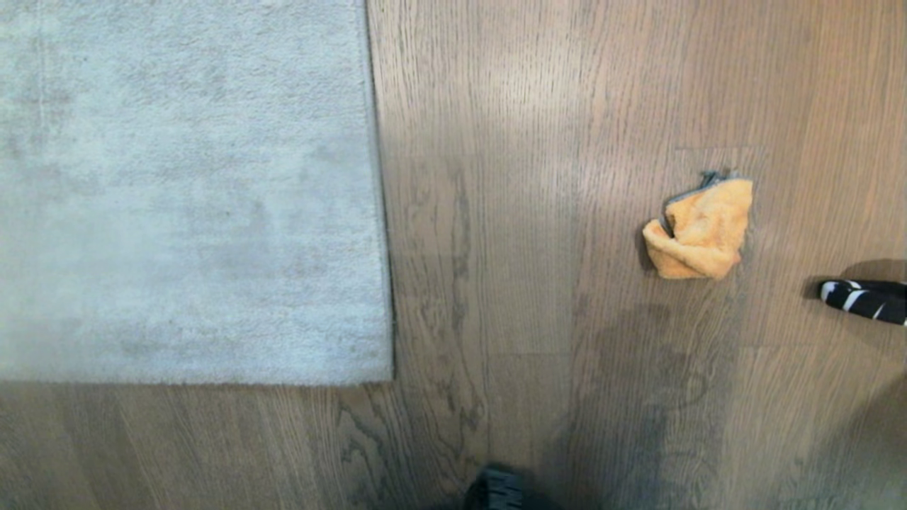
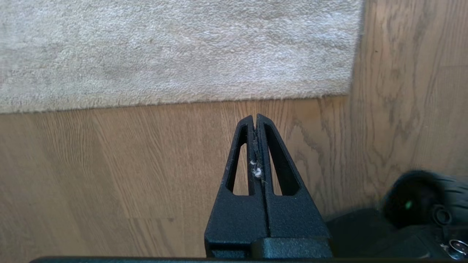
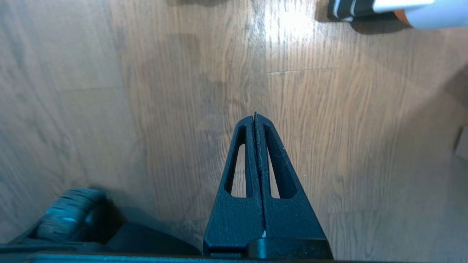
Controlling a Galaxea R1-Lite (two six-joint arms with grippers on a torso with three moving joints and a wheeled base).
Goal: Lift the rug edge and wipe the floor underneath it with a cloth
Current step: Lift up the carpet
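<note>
The pale grey rug (image 1: 184, 191) lies flat on the brown wood-grain floor (image 1: 510, 212), filling the head view's upper left. Its rug edge (image 1: 381, 212) runs down to a corner (image 1: 390, 379). The orange-yellow cloth (image 1: 701, 230) sits crumpled on the floor at the right, well away from the rug. Neither gripper appears in the head view. In the left wrist view my left gripper (image 2: 255, 117) hangs shut and empty over bare floor, just short of the rug's near border (image 2: 219, 100), with bits of white lint between its fingers. My right gripper (image 3: 255, 116) is shut and empty above bare floor (image 3: 146, 109).
A person's black-and-white striped shoe (image 1: 864, 299) rests on the floor at the right edge, near the cloth; it also shows with a pale trouser leg (image 3: 420, 9) in the right wrist view. My dark base (image 1: 496, 489) shows at the bottom centre.
</note>
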